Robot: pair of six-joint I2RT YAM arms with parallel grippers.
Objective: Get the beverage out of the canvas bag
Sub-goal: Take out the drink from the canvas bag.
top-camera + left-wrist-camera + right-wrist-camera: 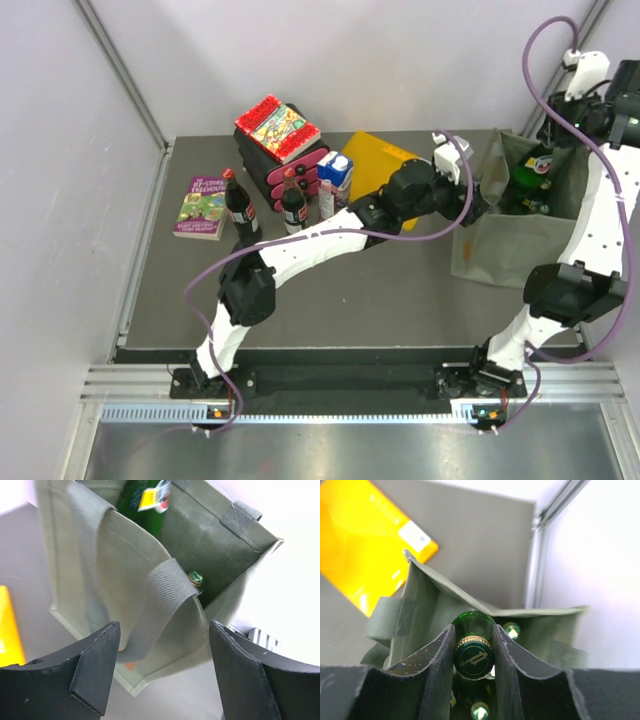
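Currently the right gripper [473, 632] has its jaws pinching the capped neck of a green glass bottle [473, 661], upright inside the olive canvas bag [505, 245] at the table's [380, 300] far right. The left gripper [164, 635] hovers at the bag's left wall, jaws spread, empty. 2 further caps [512, 629] show inside.

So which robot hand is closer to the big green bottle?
Right. The right gripper is closed around the cap of the big green bottle inside the canvas bag. The left gripper is open outside the bag, facing its handle.
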